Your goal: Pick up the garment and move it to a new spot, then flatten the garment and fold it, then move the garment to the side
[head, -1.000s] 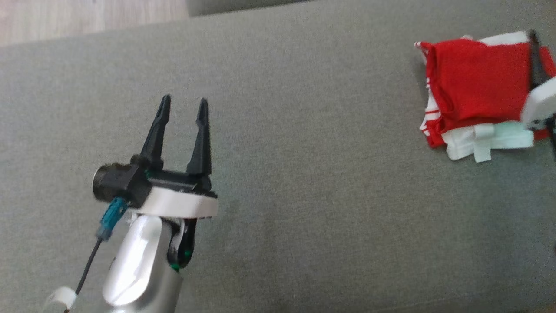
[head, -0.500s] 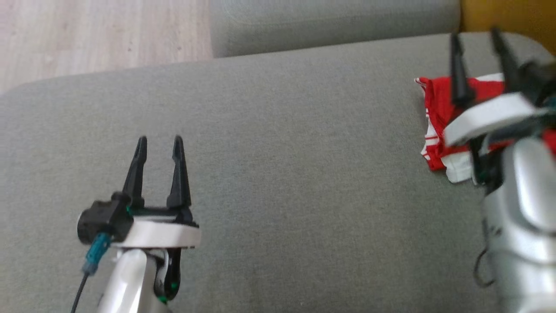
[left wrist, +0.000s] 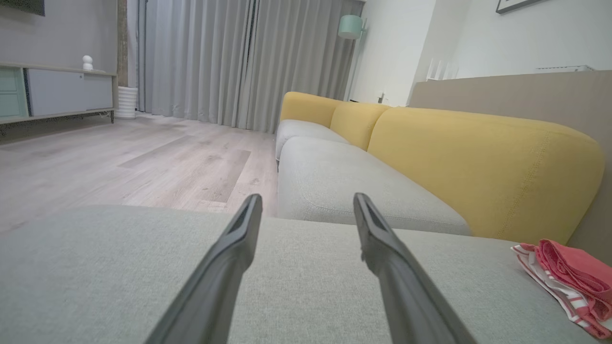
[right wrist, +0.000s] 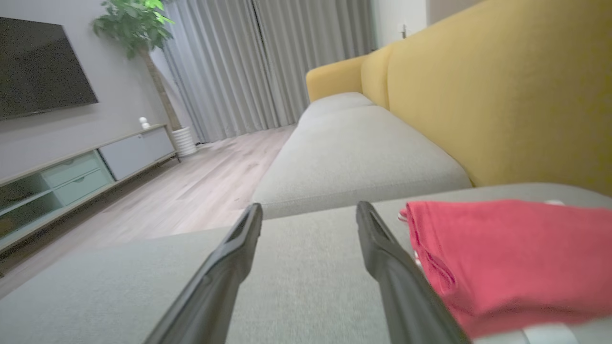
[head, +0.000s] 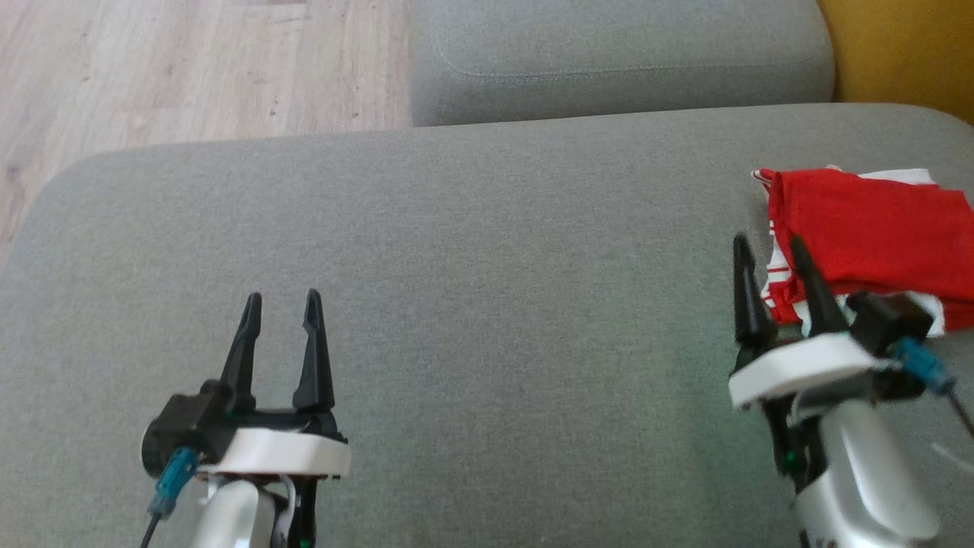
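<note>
A folded red and white garment (head: 875,236) lies at the right end of the grey sofa seat (head: 487,251). It also appears low on the right in the left wrist view as the garment (left wrist: 569,279), and beside the right finger in the right wrist view as the garment (right wrist: 507,253). My right gripper (head: 768,247) is open and empty, its fingertips just left of the garment's near left corner. At the lower left my left gripper (head: 280,301) stands open over bare cushion, far from the garment.
A second grey seat cushion (head: 616,57) adjoins the far edge. The yellow backrest (head: 905,46) runs along the right. Wooden floor (head: 152,68) lies beyond the cushion's left end. A TV cabinet (right wrist: 81,172) and curtains (right wrist: 267,62) stand across the room.
The head camera has tilted up, bringing floor and the far cushion into sight. My right gripper has drawn back off the garment toward the near edge and stands open beside it.
</note>
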Controlling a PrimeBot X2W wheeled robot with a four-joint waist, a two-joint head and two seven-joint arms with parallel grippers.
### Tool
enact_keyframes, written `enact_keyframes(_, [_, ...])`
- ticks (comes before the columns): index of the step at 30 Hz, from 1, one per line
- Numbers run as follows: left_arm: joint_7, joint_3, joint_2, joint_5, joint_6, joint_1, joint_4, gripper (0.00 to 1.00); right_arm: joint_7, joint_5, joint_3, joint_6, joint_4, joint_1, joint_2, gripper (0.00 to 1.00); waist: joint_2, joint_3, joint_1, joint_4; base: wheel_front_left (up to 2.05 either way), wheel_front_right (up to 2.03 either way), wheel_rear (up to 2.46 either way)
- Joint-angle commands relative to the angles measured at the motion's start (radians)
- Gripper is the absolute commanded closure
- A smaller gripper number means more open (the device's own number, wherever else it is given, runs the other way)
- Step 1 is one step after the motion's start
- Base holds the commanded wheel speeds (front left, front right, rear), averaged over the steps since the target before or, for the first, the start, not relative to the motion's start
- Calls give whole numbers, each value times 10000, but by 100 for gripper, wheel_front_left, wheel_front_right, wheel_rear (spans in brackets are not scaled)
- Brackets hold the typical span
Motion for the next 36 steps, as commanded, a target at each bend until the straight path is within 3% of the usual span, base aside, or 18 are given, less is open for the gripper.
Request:
enact_keyframes(1, [-51, 319, 83, -166, 9, -197, -265, 0, -227, 81, 315, -7, -213, -183, 80, 0, -1, -31, 1, 39, 0, 0, 0])
enact_keyframes(11, [-51, 469, 83, -472, -19, 98, -211, 0, -765, 149, 588, -7, 402, 181, 82, 0, -1, -44, 1, 109, 0, 0, 0])
enact_keyframes(36, [-51, 612, 83, -1022, 185, 134, -154, 0, -908, 234, 813, -7, 522, 56, 83, 0, -1, -122, 1, -8, 0, 0, 0])
